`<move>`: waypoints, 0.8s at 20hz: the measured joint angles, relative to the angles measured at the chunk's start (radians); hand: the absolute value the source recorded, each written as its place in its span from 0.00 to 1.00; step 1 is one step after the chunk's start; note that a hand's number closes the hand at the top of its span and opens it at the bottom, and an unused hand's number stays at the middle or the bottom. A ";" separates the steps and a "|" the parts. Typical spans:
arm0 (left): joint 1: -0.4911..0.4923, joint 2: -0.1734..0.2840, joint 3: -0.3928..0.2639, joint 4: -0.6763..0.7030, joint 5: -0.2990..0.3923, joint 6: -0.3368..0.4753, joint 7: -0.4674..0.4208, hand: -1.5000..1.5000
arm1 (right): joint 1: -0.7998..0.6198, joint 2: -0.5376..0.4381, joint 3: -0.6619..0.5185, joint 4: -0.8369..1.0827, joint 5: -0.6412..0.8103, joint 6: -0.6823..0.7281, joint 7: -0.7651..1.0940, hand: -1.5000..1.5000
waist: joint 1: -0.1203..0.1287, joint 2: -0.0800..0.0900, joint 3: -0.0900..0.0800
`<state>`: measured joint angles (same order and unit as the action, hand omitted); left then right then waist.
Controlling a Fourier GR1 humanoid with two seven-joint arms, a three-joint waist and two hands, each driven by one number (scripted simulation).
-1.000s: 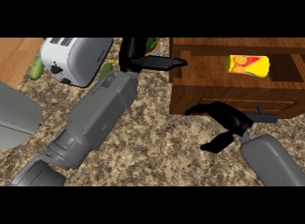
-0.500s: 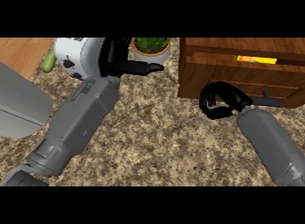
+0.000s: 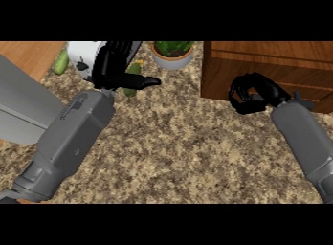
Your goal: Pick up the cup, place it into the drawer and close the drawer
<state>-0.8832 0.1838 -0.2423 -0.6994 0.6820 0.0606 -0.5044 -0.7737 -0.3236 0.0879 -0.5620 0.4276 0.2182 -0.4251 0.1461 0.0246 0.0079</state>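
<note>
Speckled counter, right robot hand curled against wooden drawer.

Speckled brown-and-beige granite counter fills the middle of the view. Up top, a small green leafy plant in a pale round pot stands on the stone. Left of it, a white rounded appliance with dark markings sits near the upper edge, partly hidden. A green elongated vegetable lies just beside that appliance on its left. A grey slab-like panel covers the left side, over an orange-brown wooden surface.
</note>
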 measured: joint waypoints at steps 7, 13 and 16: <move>0.021 0.013 -0.011 -0.033 0.000 -0.033 0.014 0.00 | 0.001 -0.022 -0.028 0.002 -0.054 0.097 -0.008 1.00 | 0.016 0.003 0.004; 0.043 0.025 -0.012 -0.049 0.006 -0.060 0.018 0.00 | 0.014 -0.043 -0.047 -0.022 -0.101 0.176 -0.003 1.00 | 0.030 0.010 0.008; 0.051 0.030 -0.012 -0.058 0.008 -0.071 0.019 0.00 | 0.020 -0.053 -0.052 -0.033 -0.118 0.207 0.001 1.00 | 0.037 0.012 0.011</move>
<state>-0.8324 0.2138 -0.2545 -0.7570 0.6901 -0.0101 -0.4852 -0.7536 -0.3764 0.0358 -0.5952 0.3099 0.4256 -0.4239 0.1826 0.0369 0.0189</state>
